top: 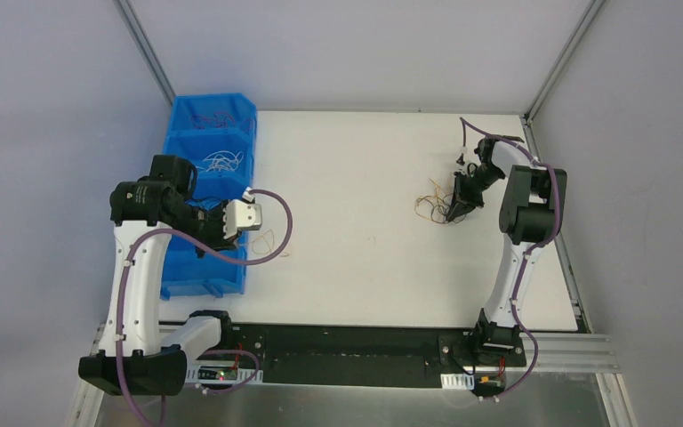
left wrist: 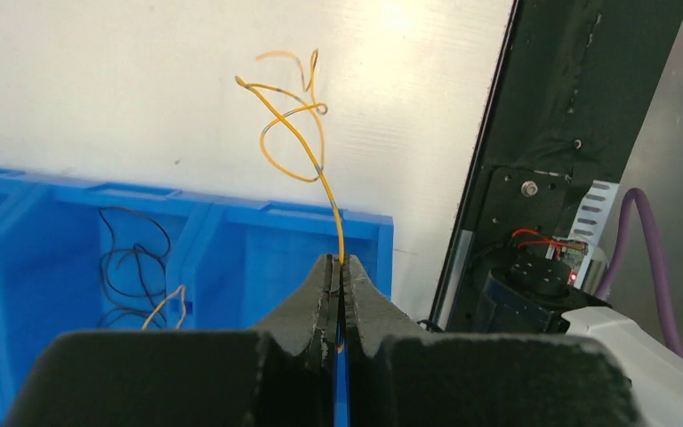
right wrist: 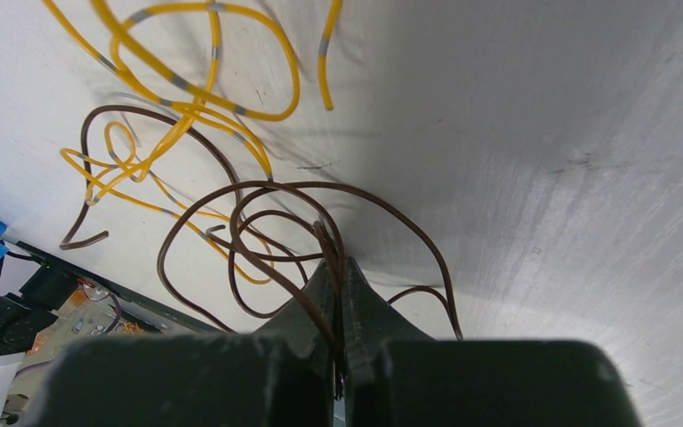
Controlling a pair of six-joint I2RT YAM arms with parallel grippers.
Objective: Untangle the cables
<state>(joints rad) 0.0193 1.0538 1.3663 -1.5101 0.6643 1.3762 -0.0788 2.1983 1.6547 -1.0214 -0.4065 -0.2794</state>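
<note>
The cables [top: 431, 206] lie as a small tangle of yellow and brown wires on the white table at the right. In the right wrist view my right gripper [right wrist: 338, 267] is shut on the brown wire loops [right wrist: 258, 222], with the yellow wires [right wrist: 187, 89] spread just beyond them. From above, the right gripper [top: 453, 210] stands at the tangle's right edge. My left gripper [left wrist: 338, 265] is shut on one orange-yellow wire [left wrist: 293, 133], which rises from the fingertips and curls over the table. This wire [top: 269, 240] hangs beside the blue bins.
A row of blue bins [top: 209, 133] stands along the table's left side, under the left gripper. One bin holds white wires [top: 222, 162], another black wires [left wrist: 133, 267]. The black base rail [top: 356, 342] runs along the near edge.
</note>
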